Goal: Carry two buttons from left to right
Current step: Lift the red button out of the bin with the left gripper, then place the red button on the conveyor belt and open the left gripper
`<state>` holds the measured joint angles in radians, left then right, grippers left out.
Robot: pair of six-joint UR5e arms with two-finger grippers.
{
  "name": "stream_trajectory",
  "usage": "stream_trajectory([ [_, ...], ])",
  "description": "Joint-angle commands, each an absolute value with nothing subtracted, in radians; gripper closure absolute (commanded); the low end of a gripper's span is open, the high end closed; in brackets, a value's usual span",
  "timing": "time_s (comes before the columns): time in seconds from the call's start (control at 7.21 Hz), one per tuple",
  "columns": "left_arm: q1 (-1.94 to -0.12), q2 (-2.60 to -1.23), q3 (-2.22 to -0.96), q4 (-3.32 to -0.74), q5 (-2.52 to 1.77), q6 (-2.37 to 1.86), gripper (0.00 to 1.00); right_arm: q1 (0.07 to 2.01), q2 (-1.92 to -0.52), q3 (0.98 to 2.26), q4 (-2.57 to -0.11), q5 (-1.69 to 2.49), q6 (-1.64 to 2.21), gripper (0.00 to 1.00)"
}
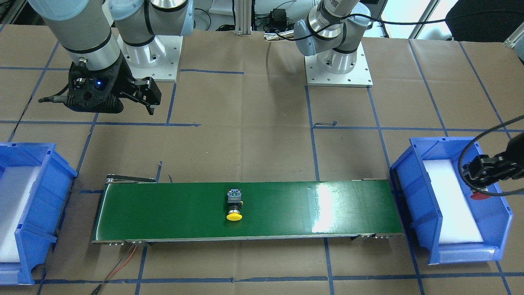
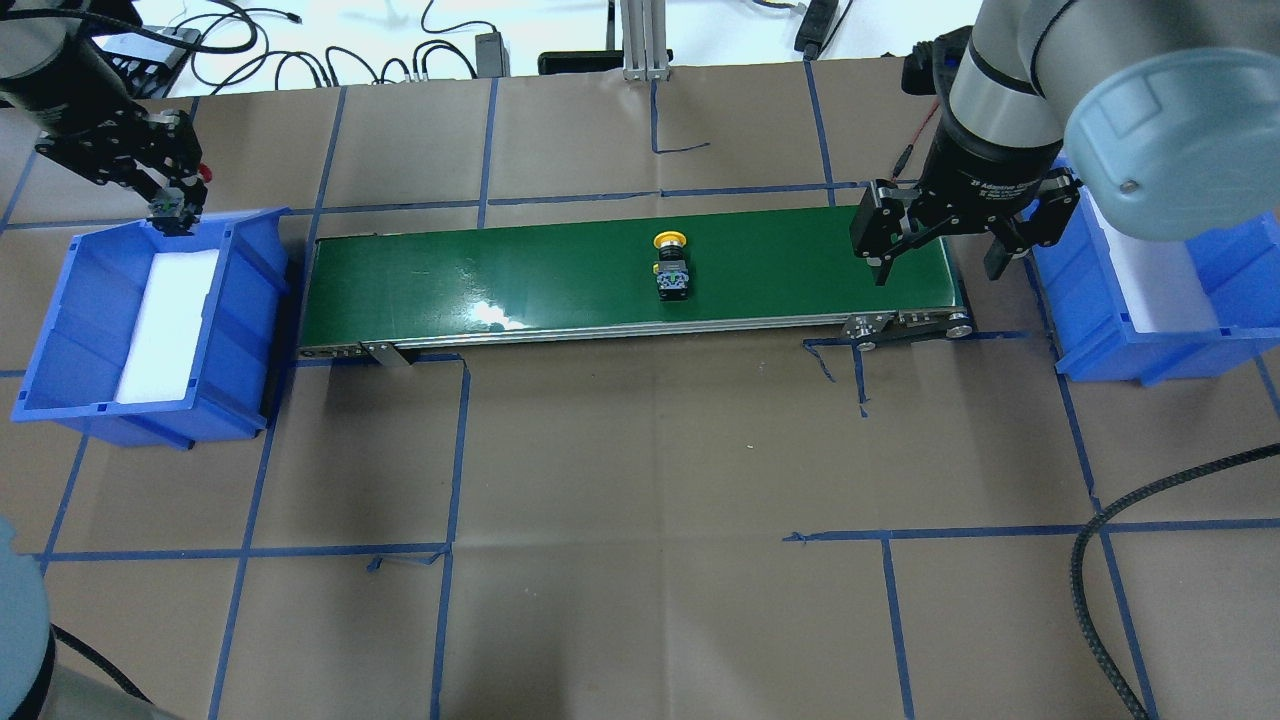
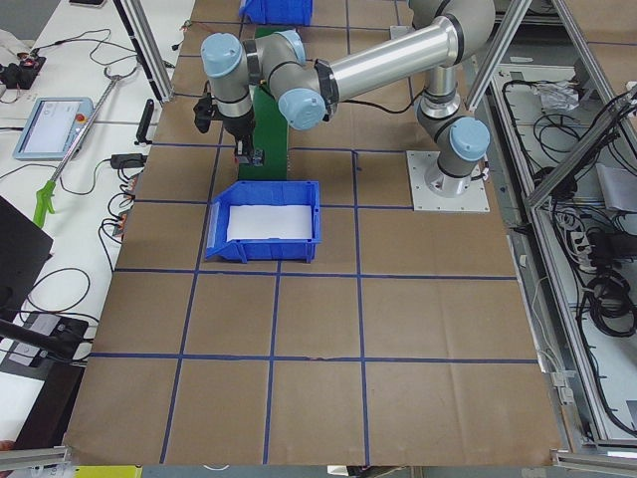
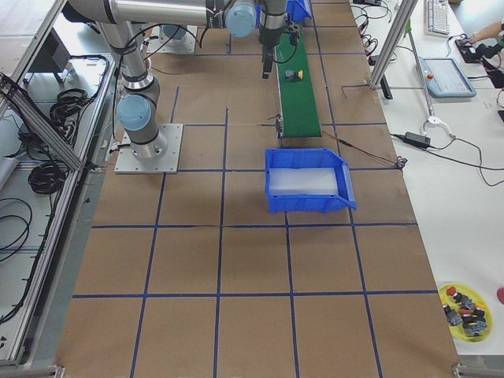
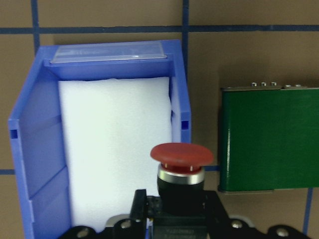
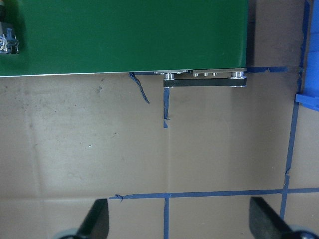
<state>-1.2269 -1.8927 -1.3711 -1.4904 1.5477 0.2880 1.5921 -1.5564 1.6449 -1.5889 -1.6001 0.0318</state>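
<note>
A yellow-capped button (image 1: 234,205) lies on its side at the middle of the green conveyor belt (image 1: 327,209); it also shows in the overhead view (image 2: 670,265). My left gripper (image 1: 481,182) is shut on the red-capped button (image 5: 182,164) and holds it above the far end of the blue bin (image 2: 80,300) on my left, near the belt's end. My right gripper (image 2: 938,262) is open and empty, hovering over the table beside the belt's right end, with its fingers (image 6: 97,219) spread wide. The yellow button's rear block shows at the edge of the right wrist view (image 6: 6,42).
A second blue bin (image 2: 1200,330) lined with white foam stands past the belt's right end. Both bins hold only foam. Cables lie at the far side of the table. A yellow dish (image 4: 465,303) with several spare buttons sits off the table.
</note>
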Motion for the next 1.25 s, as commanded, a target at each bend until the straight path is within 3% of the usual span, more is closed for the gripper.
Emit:
stream_trajectory([
  [0.0,-1.326,-1.885,-1.394,-1.483,1.549,0.148,1.0,1.592,-1.555,1.644,-1.589,-1.6,0.032,0.0],
  [0.28,-1.385,-1.904,-1.416,-1.459,1.551,0.101,1.0,1.592,-1.555,1.644,-1.589,-1.6,0.032,0.0],
  [0.83,-1.41,-1.922,-1.676,-1.105,1.574,0.077,1.0,1.591,-1.555,1.644,-1.589,-1.6,0.032,0.0],
  [1.11,-1.413,-1.933,-1.724,-1.046,1.597,0.075,0.99,1.592,-1.555,1.644,-1.589,-1.6,0.032,0.0],
])
